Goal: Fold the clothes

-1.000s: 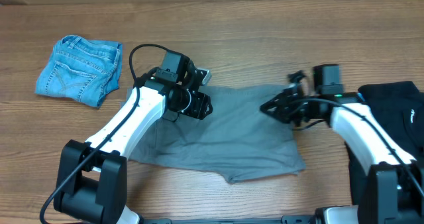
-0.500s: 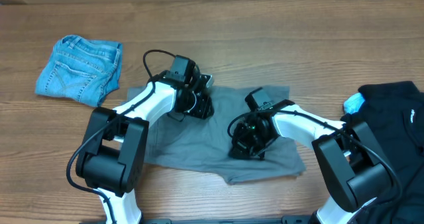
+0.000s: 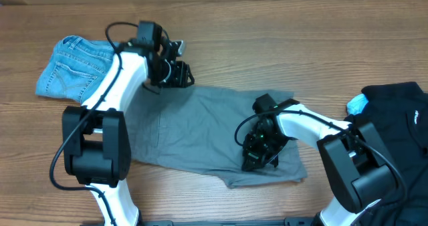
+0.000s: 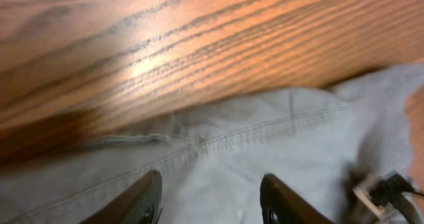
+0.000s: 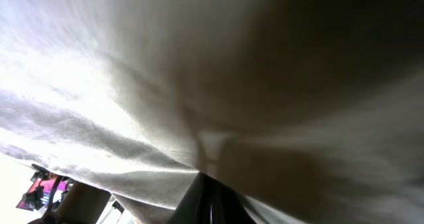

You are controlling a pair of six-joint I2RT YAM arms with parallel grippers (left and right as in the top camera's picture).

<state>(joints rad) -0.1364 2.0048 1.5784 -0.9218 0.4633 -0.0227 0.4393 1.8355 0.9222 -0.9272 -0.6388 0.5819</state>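
The grey shorts (image 3: 200, 129) lie spread across the middle of the table. My left gripper (image 3: 182, 75) hovers at their upper left edge, open; in the left wrist view its fingers (image 4: 140, 201) straddle bare grey cloth (image 4: 265, 138) beside a stitched seam, holding nothing. My right gripper (image 3: 257, 156) is down on the lower right part of the shorts. In the right wrist view it (image 5: 207, 184) is shut, creases of grey cloth (image 5: 165, 85) run into its tip, and the cloth fills the view. The denim shorts (image 3: 80, 69) lie folded at far left. The black garment (image 3: 394, 119) is at far right.
A small light-blue item (image 3: 358, 104) sits at the black garment's left edge. Bare wood table (image 3: 281, 39) runs along the back. The bases of both arms stand at the front edge.
My left arm swung up and left from the shorts' top middle to their upper left edge, jaws widening. My right gripper came down onto the lower part of the shorts and closed.
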